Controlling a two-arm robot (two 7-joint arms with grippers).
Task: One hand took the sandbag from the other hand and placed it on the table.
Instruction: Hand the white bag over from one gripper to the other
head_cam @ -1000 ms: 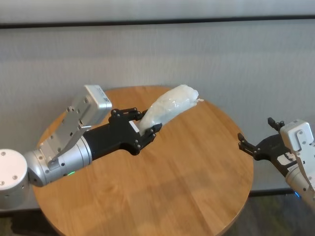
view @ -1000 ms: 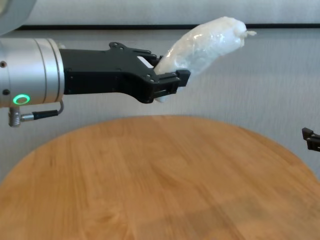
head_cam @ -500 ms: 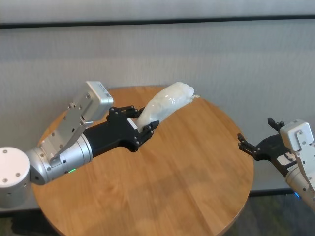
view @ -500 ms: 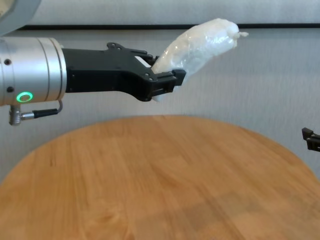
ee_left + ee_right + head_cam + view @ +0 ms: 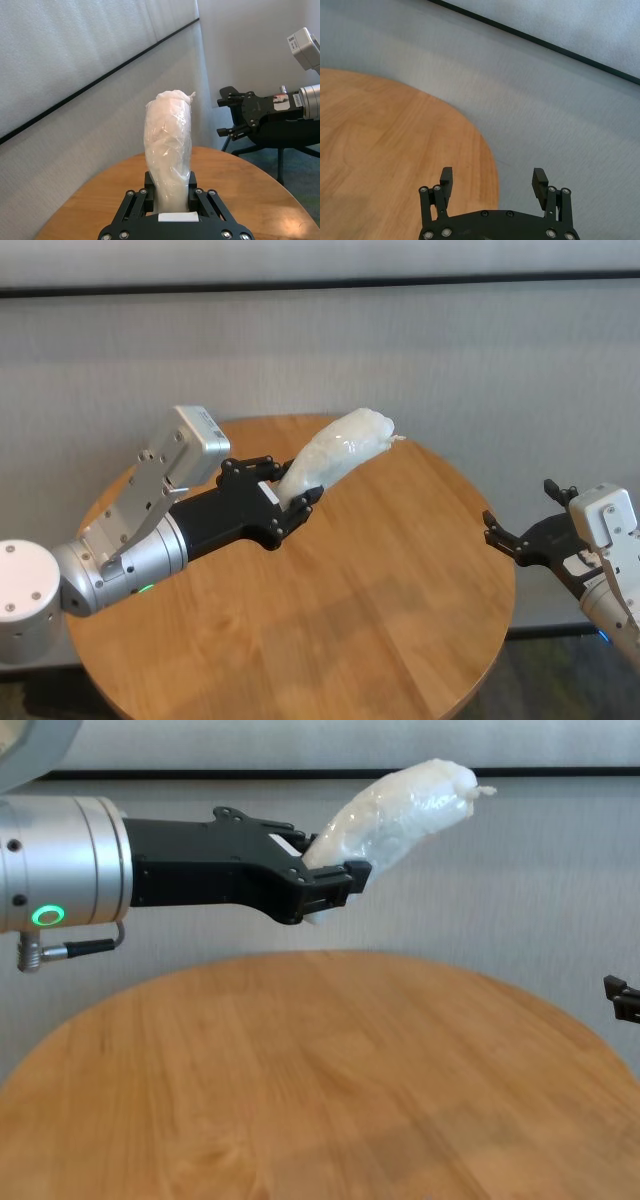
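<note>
Sandbag (image 5: 335,452) sits pinched at its lower end in the left gripper (image 5: 283,502), now drawn slightly back above the table (image 5: 400,590) and steady, while the right gripper (image 5: 520,540) waits spread beyond the rim, handover pending.

Table (image 5: 330,610): round top, light brown wood, plank grain running across in bands of slightly differing tone. Rim visible along the near-right curve (image 5: 490,165) against grey floor or wall beyond. Surface bare wood throughout, faint shadow patches toward the middle (image 5: 330,1070). Far edge meets a pale grey wall. Nothing rests directly on the top in any view.
</note>
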